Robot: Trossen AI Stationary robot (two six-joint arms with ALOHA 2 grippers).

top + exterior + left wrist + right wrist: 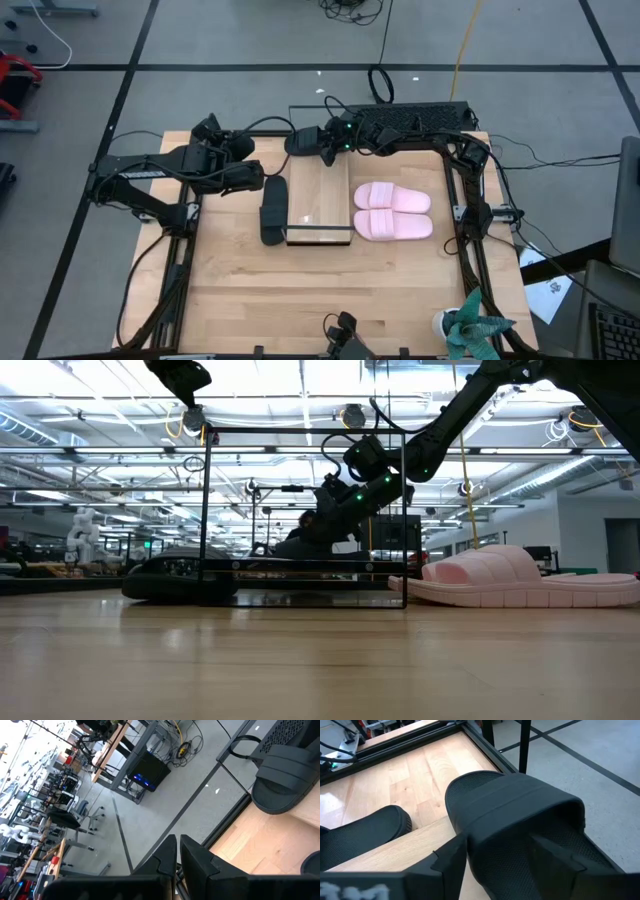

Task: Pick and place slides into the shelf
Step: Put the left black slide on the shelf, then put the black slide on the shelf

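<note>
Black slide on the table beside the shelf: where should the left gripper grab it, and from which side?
Take the black slide by its wide strap, coming straight down with the left gripper. It lies flat, close along the shelf, so pinching across the sole would probably hit the frame; the raised strap stands clear.

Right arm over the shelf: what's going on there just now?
The right gripper is opening around a black slide at the far end of the shelf. The second black slide lies on the table beside the shelf's left edge. The pink pair waits to its right. The left gripper is shut and empty, off to the left.
</note>
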